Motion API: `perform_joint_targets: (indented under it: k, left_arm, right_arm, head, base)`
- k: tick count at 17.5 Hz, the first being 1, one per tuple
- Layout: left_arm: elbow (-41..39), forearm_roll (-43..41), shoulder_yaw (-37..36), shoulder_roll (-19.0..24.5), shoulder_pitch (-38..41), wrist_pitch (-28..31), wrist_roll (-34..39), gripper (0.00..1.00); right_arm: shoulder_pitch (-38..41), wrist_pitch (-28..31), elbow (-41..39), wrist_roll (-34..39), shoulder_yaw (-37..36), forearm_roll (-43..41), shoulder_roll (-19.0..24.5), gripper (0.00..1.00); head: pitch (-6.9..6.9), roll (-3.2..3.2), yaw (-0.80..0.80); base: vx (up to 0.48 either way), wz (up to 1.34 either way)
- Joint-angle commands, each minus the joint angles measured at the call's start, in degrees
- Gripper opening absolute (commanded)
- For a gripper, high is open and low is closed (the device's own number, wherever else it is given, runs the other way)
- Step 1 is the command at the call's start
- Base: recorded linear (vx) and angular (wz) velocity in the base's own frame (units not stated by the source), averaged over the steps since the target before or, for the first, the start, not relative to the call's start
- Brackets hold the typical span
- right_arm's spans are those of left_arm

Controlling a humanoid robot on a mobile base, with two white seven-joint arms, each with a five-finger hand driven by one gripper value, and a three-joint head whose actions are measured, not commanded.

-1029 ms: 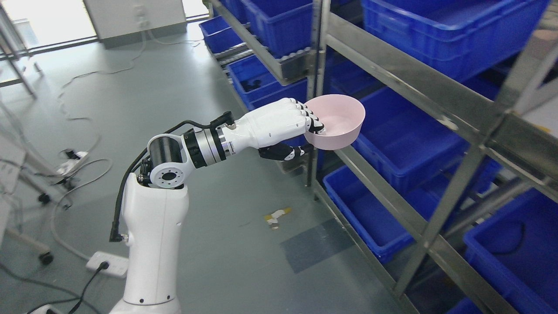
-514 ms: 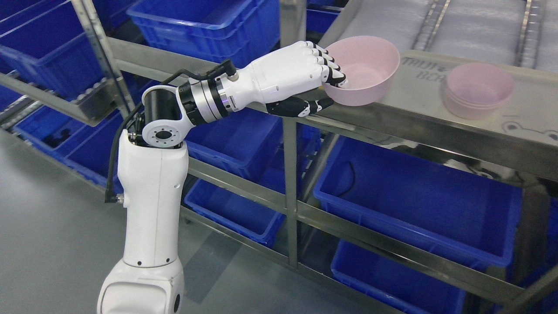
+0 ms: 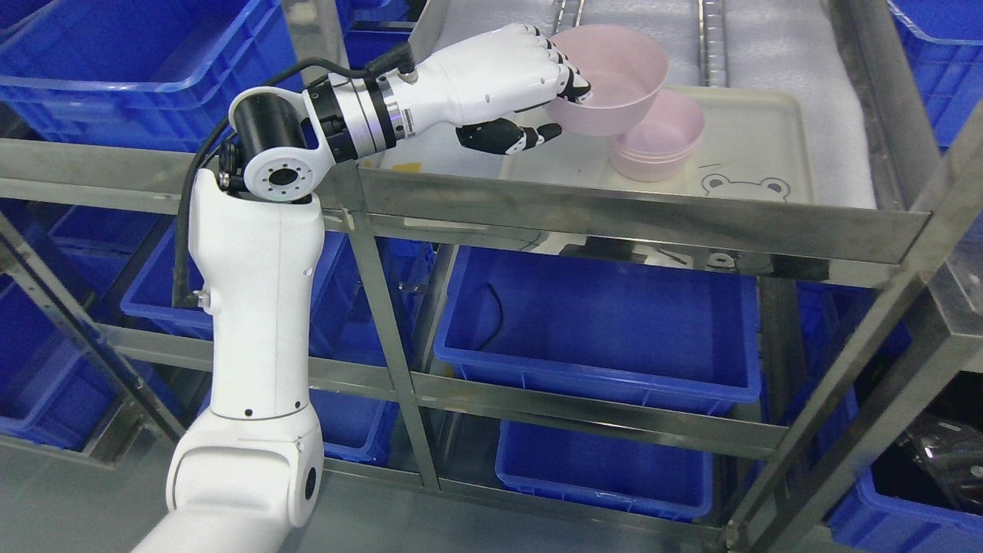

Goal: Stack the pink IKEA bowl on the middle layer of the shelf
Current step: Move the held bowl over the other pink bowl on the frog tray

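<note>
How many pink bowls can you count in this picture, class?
4, as far as shows: one pink bowl gripped by the left hand above the tray, plus a nested stack on it showing about three rims; more may be hidden inside.

Only one view is given, taken from the robot's head. The metal shelf (image 3: 637, 219) is looked down on at close range from its front, facing slightly left, with the left arm (image 3: 253, 330) framed at left.
</note>
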Motion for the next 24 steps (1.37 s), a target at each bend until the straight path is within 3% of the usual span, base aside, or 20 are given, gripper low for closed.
perform_joint_targets:
  k: [1, 6, 24]
  left_arm:
    - [10.05, -7.28, -0.73, 1.0, -3.38, 0.8, -0.04, 0.04]
    - [14.8, -10.09, -3.98, 1.0, -4.52, 0.8, -0.04, 0.04]
    - [14.28, -13.17, -4.24, 1.0, -5.22, 0.54, 0.05, 0.04]
  right_arm:
    - [1.23, 0.02, -1.0, -0.04, 0.0, 0.0, -1.0, 1.0]
    - [1.23, 0.02, -1.0, -0.04, 0.0, 0.0, -1.0, 1.0]
    - [1.23, 0.02, -1.0, -0.04, 0.0, 0.0, -1.0, 1.0]
  head:
    - [0.0, 0.0, 0.0]
    - [0.0, 0.0, 0.0]
    - [-0.01, 0.0, 0.0]
  base:
    - [0.04, -0.4]
    - [0.066, -0.36]
    - [0.034, -0.07]
